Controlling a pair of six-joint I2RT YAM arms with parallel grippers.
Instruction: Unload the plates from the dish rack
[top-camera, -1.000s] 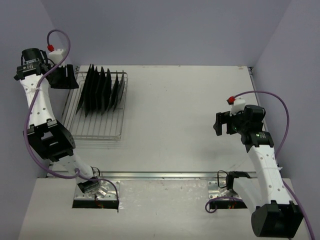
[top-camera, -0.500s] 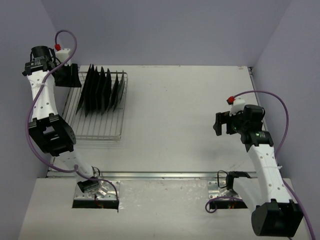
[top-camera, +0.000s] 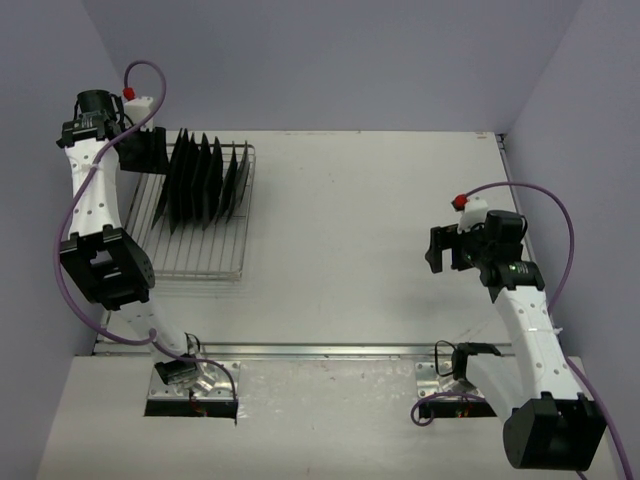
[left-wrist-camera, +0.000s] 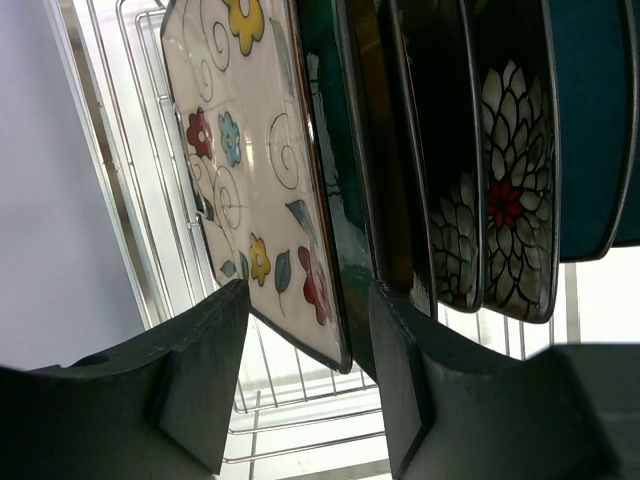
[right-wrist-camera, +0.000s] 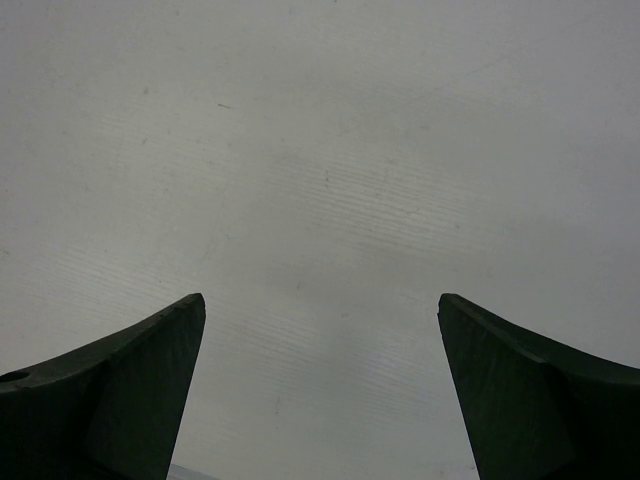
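The silver wire dish rack (top-camera: 190, 255) stands at the table's left, with several dark plates (top-camera: 205, 180) upright on edge in its far half. My left gripper (top-camera: 150, 150) is open at the rack's far left corner, beside the end plate. In the left wrist view my left gripper (left-wrist-camera: 310, 300) has its jaws either side of the lower edge of a white flowered plate (left-wrist-camera: 250, 180), not closed on it; dark patterned plates (left-wrist-camera: 500, 200) stand behind it. My right gripper (top-camera: 437, 248) is open and empty above the bare table at the right (right-wrist-camera: 320, 310).
The near half of the rack (top-camera: 195, 250) holds no plates. Purple-grey walls close in the table on the left, back and right. A metal rail (top-camera: 320, 350) runs along the table's near edge by the arm bases.
My left gripper has moved right, closing in on the end plate of the row. The right arm has barely moved.
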